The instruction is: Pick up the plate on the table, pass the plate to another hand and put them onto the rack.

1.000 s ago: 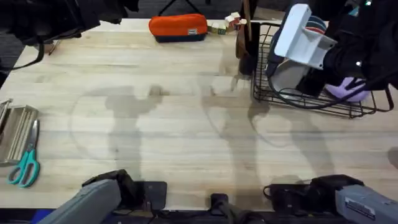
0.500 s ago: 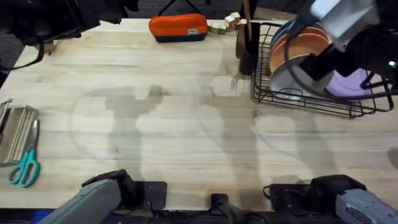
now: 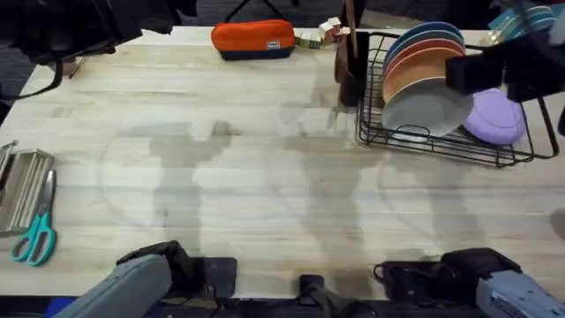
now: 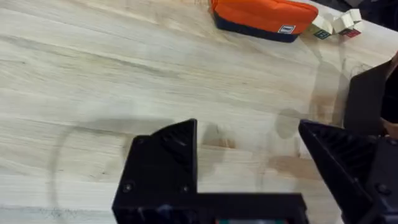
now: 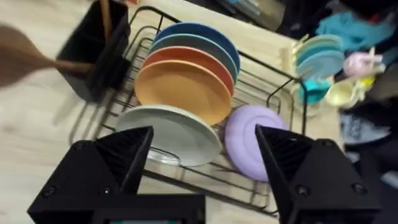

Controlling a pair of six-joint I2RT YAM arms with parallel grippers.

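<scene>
Table (image 3: 221, 177): pale planks were seen, with scissors (image 3: 33, 237) at the left edge.
Left gripper (image 4: 249, 155): fingers were spread wide, nothing held.
Rack (image 3: 441, 146): the plate (image 3: 425, 106) was stood in front of the orange plates (image 3: 422, 62).
Right gripper (image 5: 202, 152): fingers were parted wide and empty, above the rack.

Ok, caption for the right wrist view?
Open right tool above the rack, grey-white plate slotted before orange plates.

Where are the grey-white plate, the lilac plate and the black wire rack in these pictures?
the plate (image 3: 427, 106), overhead view, centre of its face.
the lilac plate (image 3: 494, 120), overhead view, middle of its top.
the rack (image 5: 186, 178), right wrist view, front bottom wire.
</scene>
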